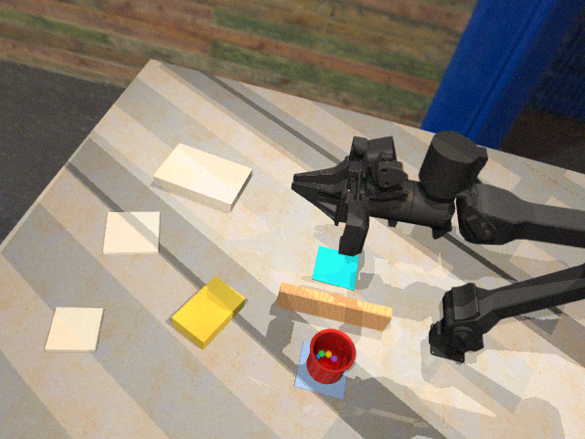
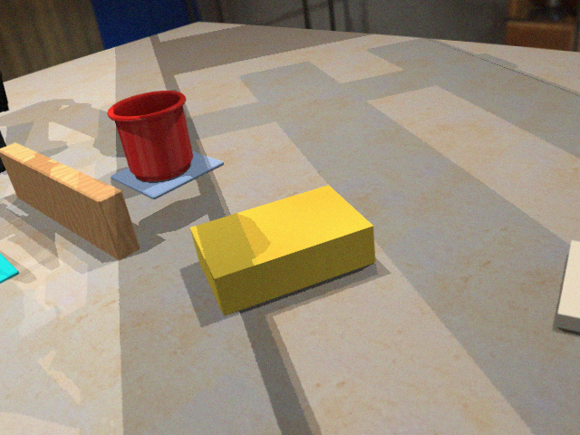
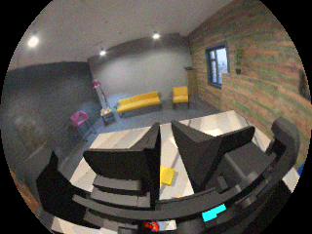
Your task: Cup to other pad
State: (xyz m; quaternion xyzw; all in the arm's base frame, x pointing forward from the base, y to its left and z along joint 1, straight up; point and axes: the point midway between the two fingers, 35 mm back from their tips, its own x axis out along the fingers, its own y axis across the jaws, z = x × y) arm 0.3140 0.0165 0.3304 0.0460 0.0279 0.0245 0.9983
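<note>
The red cup (image 1: 325, 373) (image 2: 159, 145) (image 3: 152, 225) stands upright on the blue pad (image 1: 330, 390) (image 2: 206, 163). Several small coloured marbles (image 1: 328, 354) lie inside it. The cyan pad (image 1: 335, 272) (image 2: 5, 269) (image 3: 214, 213) has nothing on it and lies across the wooden barrier from the cup. My gripper (image 1: 293, 181) (image 3: 165, 125) is nearly closed and holds nothing, with only a narrow gap between its tips. It is raised over the table beyond the cyan pad, well away from the cup.
A wooden barrier (image 1: 335, 306) (image 2: 65, 206) stands between the two pads. A yellow block (image 1: 207, 312) (image 2: 290, 243) (image 3: 167, 175) lies to the left. A white block (image 1: 203, 176) and two white tiles (image 1: 132, 232) (image 1: 74, 329) lie farther left. Another black arm part (image 1: 461, 321) is at the right.
</note>
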